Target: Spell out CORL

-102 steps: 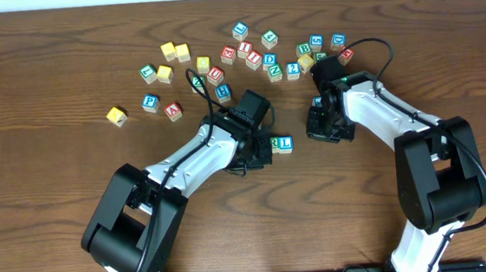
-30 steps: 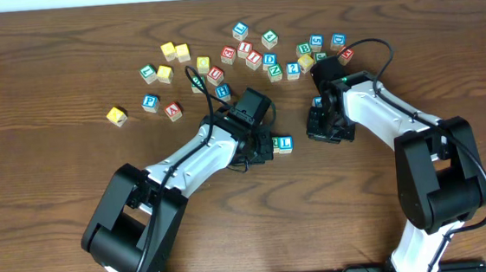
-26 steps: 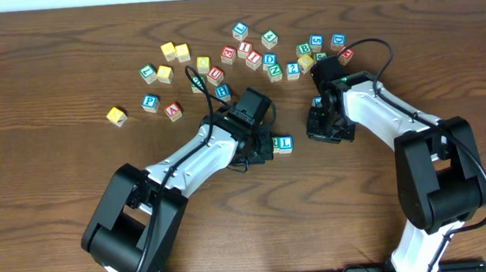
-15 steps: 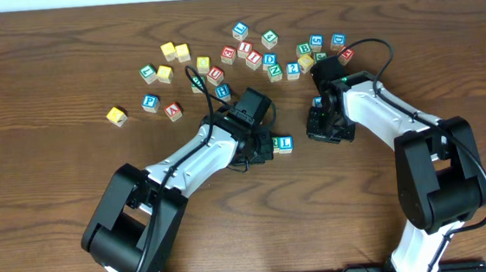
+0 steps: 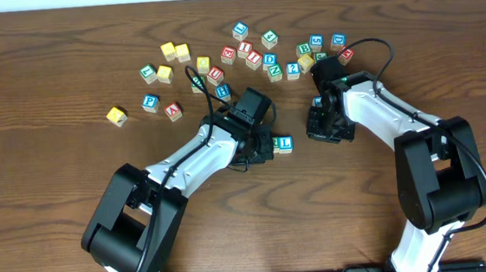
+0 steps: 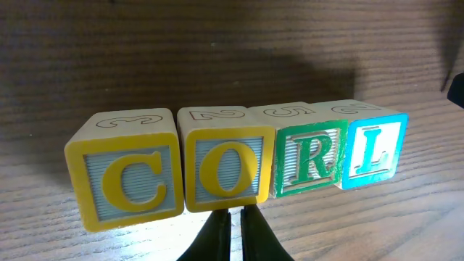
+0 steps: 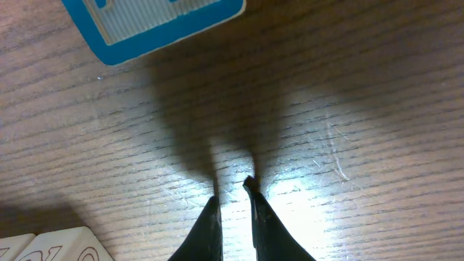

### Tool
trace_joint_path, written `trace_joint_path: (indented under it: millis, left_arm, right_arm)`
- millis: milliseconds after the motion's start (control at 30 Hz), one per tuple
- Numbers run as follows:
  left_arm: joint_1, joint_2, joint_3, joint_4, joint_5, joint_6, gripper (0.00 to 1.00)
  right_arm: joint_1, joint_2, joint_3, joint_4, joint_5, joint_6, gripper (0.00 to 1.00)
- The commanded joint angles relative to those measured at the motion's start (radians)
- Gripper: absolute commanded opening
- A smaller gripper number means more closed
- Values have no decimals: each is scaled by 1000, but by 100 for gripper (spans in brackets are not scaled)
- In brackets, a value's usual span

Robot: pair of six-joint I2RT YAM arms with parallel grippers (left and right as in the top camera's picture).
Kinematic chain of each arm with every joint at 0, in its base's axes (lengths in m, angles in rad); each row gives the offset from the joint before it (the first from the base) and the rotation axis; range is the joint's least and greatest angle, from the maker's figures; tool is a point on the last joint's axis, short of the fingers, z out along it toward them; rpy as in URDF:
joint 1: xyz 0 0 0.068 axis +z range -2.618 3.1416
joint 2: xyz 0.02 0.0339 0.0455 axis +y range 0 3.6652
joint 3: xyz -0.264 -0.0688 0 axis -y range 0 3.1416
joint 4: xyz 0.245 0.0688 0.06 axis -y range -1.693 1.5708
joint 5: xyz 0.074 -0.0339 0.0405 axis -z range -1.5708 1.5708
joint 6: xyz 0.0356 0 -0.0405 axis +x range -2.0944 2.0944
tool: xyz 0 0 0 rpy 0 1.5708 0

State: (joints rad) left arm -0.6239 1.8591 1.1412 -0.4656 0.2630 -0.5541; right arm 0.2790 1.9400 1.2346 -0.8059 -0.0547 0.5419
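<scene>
In the left wrist view, four letter blocks stand side by side in a row: yellow C (image 6: 127,177), yellow O (image 6: 225,168), green R (image 6: 308,157) and blue L (image 6: 371,151). My left gripper (image 6: 235,217) is shut and empty, its tips just in front of the O block. In the overhead view only the L block (image 5: 285,142) and part of the R show beside the left gripper (image 5: 257,148); the rest is hidden under it. My right gripper (image 7: 233,192) is shut and empty over bare table, to the right of the row (image 5: 325,125).
Several loose letter blocks (image 5: 254,52) lie scattered across the back of the table, with a yellow one (image 5: 117,116) at the far left. In the right wrist view a blue-faced block (image 7: 156,22) lies ahead of the fingers and a wooden block (image 7: 58,246) sits at the lower left.
</scene>
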Motion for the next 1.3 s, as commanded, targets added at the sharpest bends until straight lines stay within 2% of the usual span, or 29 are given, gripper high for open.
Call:
trace_joint_path:
  millis: [0, 667, 1033, 1167, 1267]
  left_arm:
    - [-2, 10, -5, 5, -13, -9, 8]
    - [-2, 10, -5, 3, -13, -9, 8]
    - [1, -82, -4, -98, -13, -8, 8]
    - [51, -169, -4, -155, -13, -4, 8]
    - [150, -238, -4, -186, -14, 26, 8]
  right_arm:
    - [-10, -7, -5, 2, 11, 11, 10]
    - [-10, -7, -5, 2, 10, 11, 10]
    - [-9, -7, -5, 2, -21, 11, 10]
    - [-6, -7, -5, 5, -72, 11, 9]
    - [8, -7, -5, 6, -72, 11, 9]
